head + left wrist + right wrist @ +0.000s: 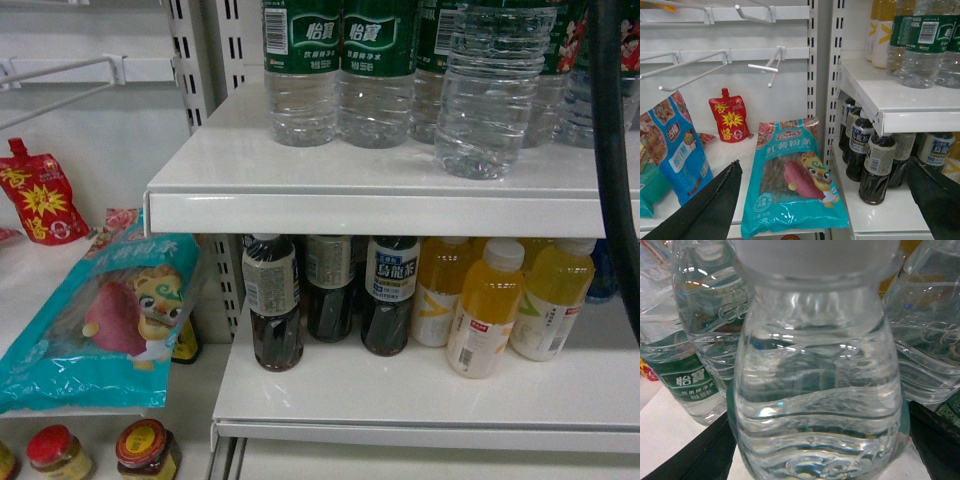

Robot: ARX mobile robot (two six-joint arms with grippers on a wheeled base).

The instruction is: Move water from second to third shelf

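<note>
Water bottle (492,95) standing upright at the front of the upper white shelf (300,185), just ahead of the green-label row; filling the right wrist view, right gripper (815,440) fingers on both sides, still open; left gripper (825,200) spread wide, holding nothing, above the sweet potato noodle bag (792,175); tea bottles (330,290) below.

The upper white metal shelf (300,190) carries clear ribbed plastic water bottles with green labels (300,70). The lower white shelf (400,395) carries dark tea bottles with pale labels (272,305) beside yellow juice bottles (487,310).
</note>
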